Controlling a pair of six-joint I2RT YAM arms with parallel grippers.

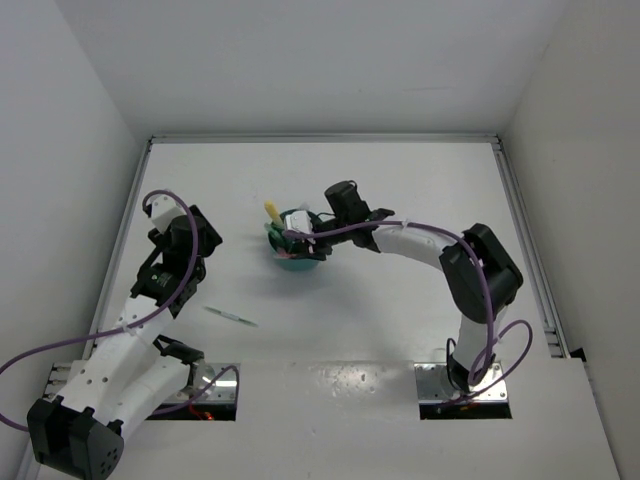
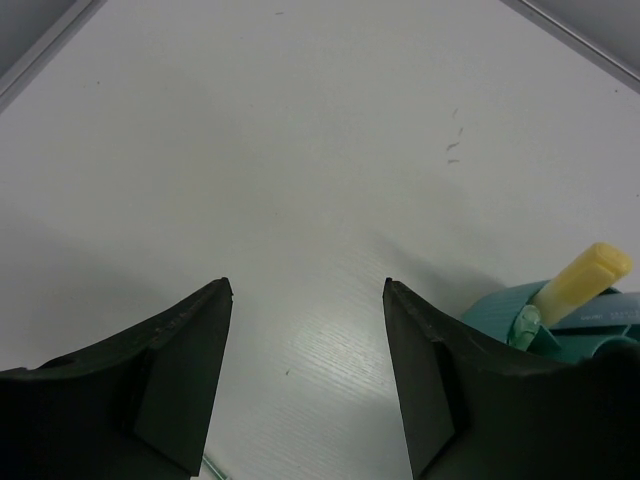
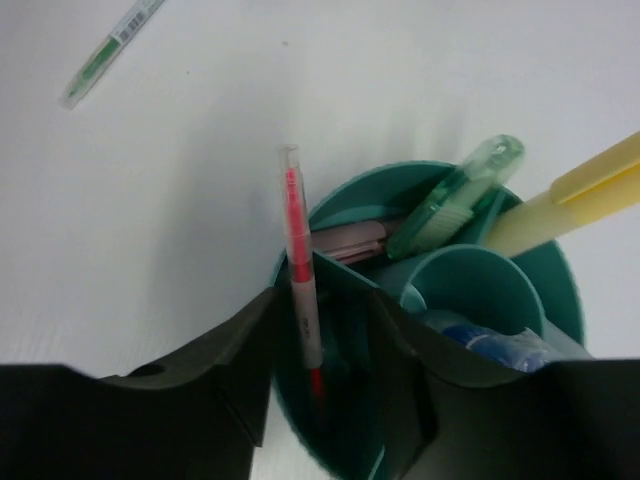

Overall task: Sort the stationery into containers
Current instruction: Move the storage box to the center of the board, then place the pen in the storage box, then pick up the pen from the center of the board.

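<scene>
Red pen [image 3: 300,260]: it stands nearly upright. Its lower end is down in a compartment at the edge of the teal tub [image 3: 560,290], and its clear end sticks up above the rim.
Teal tub: it sits at the far middle of the table. A mint-green highlighter [image 3: 455,195] and a yellow stick [image 3: 570,195] lean out of the far compartments. A blue-capped bottle [image 3: 490,340] lies beside the inner round cup [image 3: 475,285].
Right gripper [image 3: 322,300]: I hang directly over the tub's rim with my jaws parted wider than the pen. The pen stands in the gap, close to one finger. I cannot tell whether it touches that finger, but nothing is pinched.
Step in hand: putting the red pen into the tub. I judge that I have let go and the tub now bears it.
Next move: a straight lift, so that neither finger drags the pen back out. After that comes the green-and-white pen [image 3: 105,50], which lies flat on the table well apart from the tub and nearer my left arm.
Left gripper [image 2: 308,290]: my jaws are wide apart and empty over bare table, with the tub just beside.
Care: a thin pen lying flat calls for a low, square pinch across its barrel.
</scene>
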